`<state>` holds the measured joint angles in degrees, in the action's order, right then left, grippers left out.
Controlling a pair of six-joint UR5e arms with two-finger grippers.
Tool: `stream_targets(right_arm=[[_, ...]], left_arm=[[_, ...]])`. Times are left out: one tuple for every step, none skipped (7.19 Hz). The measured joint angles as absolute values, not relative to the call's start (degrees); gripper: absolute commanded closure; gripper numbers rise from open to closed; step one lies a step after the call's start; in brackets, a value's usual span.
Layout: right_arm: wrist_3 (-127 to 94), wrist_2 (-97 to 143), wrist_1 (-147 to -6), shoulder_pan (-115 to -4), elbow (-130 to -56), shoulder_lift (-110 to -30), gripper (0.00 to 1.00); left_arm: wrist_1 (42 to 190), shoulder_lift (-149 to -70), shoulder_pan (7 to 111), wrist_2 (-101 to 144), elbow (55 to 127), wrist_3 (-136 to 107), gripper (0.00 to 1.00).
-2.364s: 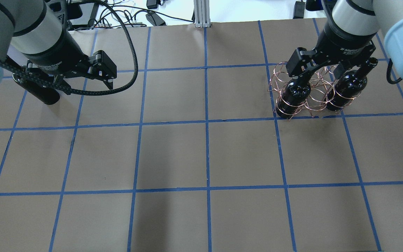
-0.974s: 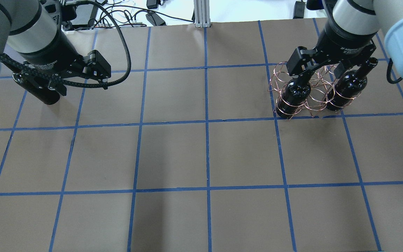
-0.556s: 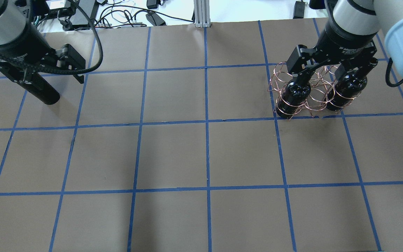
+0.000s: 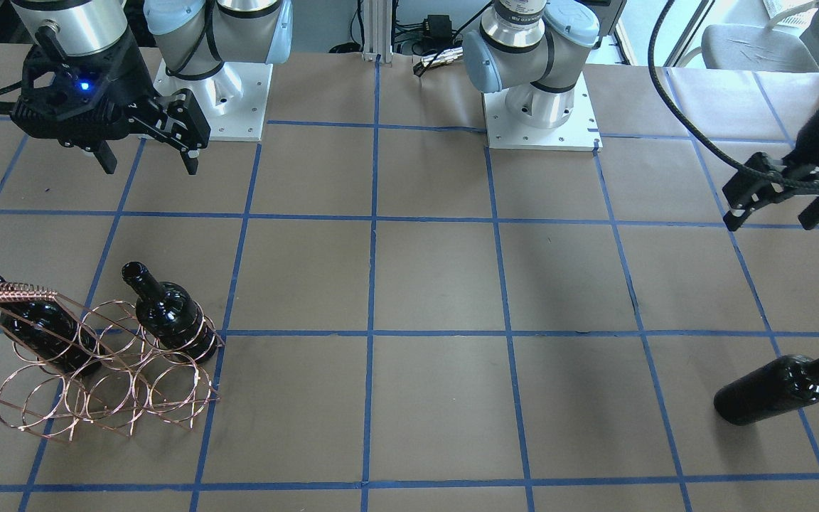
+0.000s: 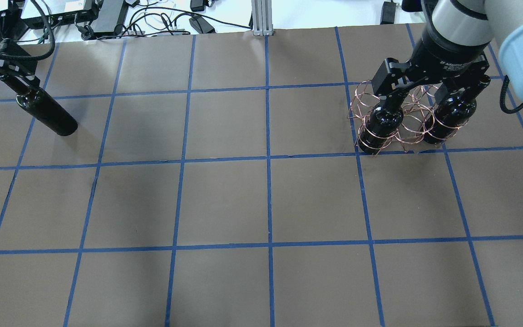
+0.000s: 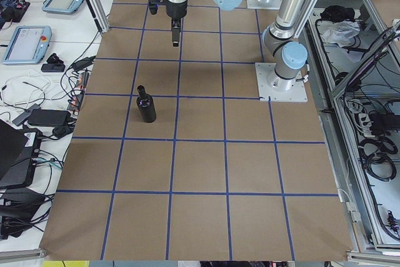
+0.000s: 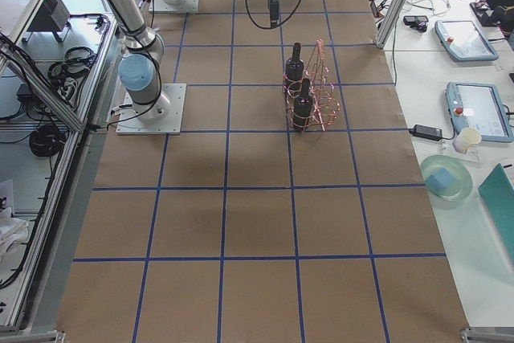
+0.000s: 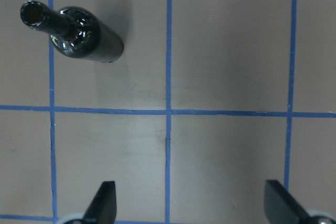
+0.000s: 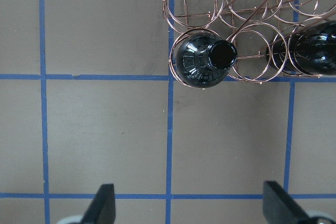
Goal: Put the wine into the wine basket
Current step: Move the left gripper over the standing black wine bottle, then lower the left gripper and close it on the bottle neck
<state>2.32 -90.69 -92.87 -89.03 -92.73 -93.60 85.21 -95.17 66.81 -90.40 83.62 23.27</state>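
A near-black wine bottle [image 5: 46, 114] stands upright alone at the table's left, also in the front-facing view [image 4: 779, 387] and the left wrist view [image 8: 79, 32]. My left gripper [image 4: 772, 219] is open and empty, raised above and behind it, fingers [image 8: 103, 203] wide apart. The copper wire wine basket [image 5: 402, 122] stands at the far right, holding two look-alike bottles [image 5: 382, 125] [image 5: 452, 116] upright in its outer front rings; the ring between them is empty. My right gripper [image 5: 427, 88] hovers above the basket, open and empty, fingers [image 9: 103, 204] apart.
The table is brown paper with blue tape grid lines [image 5: 268, 159]. Cables and power bricks [image 5: 170, 18] lie past the far edge. The arm bases [image 4: 541, 107] stand on white plates at the robot's side. The basket's braided handle [image 4: 15, 290] rises over its back row.
My left gripper has moved left toward the lone bottle. The bottle has stayed in place. The right gripper has barely moved.
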Motion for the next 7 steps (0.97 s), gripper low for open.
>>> stream_targets(right_arm=[[2.36, -90.70, -92.89, -89.03, -92.71, -93.60, 0.01], [2.39, -90.70, -92.90, -89.03, -92.69, -93.60, 0.01], [2.43, -90.70, -92.90, -89.03, -92.70, -93.60, 0.01], [2.45, -90.70, -92.90, -89.03, -92.70, -93.60, 0.01], [2.46, -90.70, -92.90, -89.03, -92.67, -93.60, 0.01], [2.46, -90.70, -92.90, -89.03, -92.65, -93.60, 0.01], [2.46, -90.70, -92.90, -89.03, -92.66, -93.60, 0.01]], left_arm=[[83.39, -98.26, 65.11, -89.55, 81.78, 26.66, 0.00], [82.02, -101.26, 63.57, -89.10, 80.08, 28.69, 0.00], [80.27, -103.81, 62.35, -88.21, 78.94, 29.95, 0.00], [78.61, -105.87, 61.42, -86.98, 78.30, 30.88, 0.00], [77.84, -107.52, 60.58, -86.43, 77.57, 31.79, 0.00], [77.51, -109.08, 59.91, -86.23, 76.74, 32.56, 0.00], [76.89, -110.62, 59.52, -86.21, 76.17, 32.93, 0.00]])
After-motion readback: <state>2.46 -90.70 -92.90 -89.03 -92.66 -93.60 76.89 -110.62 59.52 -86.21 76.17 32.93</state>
